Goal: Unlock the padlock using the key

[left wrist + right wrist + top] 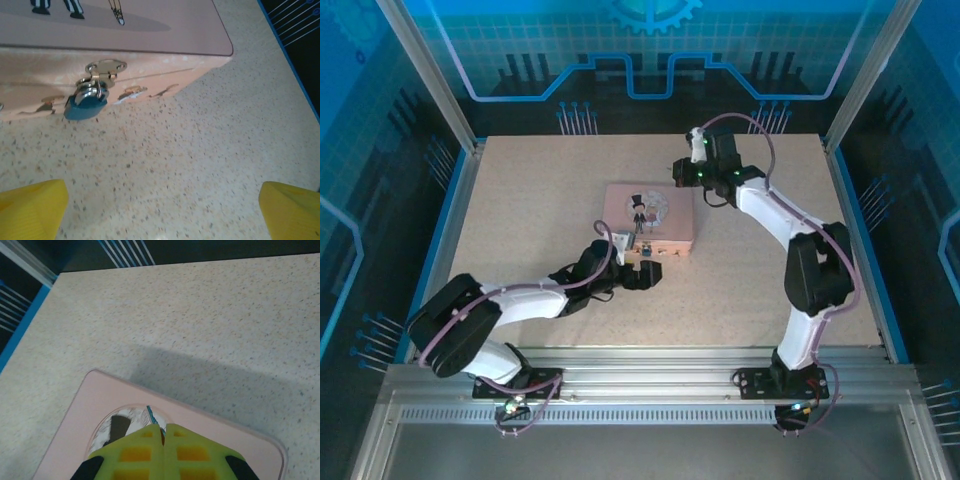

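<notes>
From the left wrist, the pink tin point(150, 45) runs off the 12 and 9 o'clock edges, so its cartoon figures point(55, 6) show feet alone. The padlock point(85, 107) hides its keyhole. The left claw point(160, 212) has its spread fingertips point(30, 207) clipped at 7 and 5 o'clock. From the right wrist, the right claw point(162, 432), tips pressed together and cut off at 6 o'clock, covers most of the lid's oval picture point(115, 427). A thin bluish sliver point(150, 415) at their seam is too small to name.
</notes>
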### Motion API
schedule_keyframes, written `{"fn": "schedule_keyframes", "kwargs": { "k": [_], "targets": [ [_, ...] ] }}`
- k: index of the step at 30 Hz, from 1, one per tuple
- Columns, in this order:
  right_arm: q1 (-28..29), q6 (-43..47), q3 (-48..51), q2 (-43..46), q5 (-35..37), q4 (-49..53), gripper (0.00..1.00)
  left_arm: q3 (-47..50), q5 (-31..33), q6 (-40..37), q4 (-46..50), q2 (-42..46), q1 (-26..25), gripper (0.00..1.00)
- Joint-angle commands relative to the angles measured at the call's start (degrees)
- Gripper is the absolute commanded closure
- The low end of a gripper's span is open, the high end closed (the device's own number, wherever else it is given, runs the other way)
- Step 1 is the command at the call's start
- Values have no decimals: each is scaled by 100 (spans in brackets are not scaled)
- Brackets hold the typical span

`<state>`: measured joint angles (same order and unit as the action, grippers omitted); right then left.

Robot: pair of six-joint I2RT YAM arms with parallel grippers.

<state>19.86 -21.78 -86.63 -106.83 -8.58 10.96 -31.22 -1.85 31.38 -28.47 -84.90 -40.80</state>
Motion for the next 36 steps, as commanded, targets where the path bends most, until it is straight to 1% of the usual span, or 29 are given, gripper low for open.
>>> {"fn": "schedule_keyframes", "kwargs": {
  "k": [1,4,8,11,20,29,33,36],
  "targets": [
    [-69,161,-582,-425,299,224,100,158,250,-464,-1342,-320,-33,1],
    [-70,100,-952,-781,387,352,100,118,325,-529,-1578,-552,-40,1],
    [-71,-14,-1200,-1068,487,276,100,6,369,-650,-1644,-820,-42,1],
    [-61,-81,-1412,-1270,550,307,100,-14,363,-649,-1879,-1028,-37,1],
    [110,97,-2208,-1848,781,754,100,-113,511,-657,-2284,-1565,-50,1],
    [232,251,-2354,-2291,731,1030,100,-150,466,-780,-2996,-2076,-51,1],
    [328,411,-2342,-2386,680,1138,100,-199,316,-908,-3125,-2183,-34,1],
    [373,459,-2245,-2384,553,1163,100,-227,91,-975,-3269,-2223,-10,1]
  ]
}}
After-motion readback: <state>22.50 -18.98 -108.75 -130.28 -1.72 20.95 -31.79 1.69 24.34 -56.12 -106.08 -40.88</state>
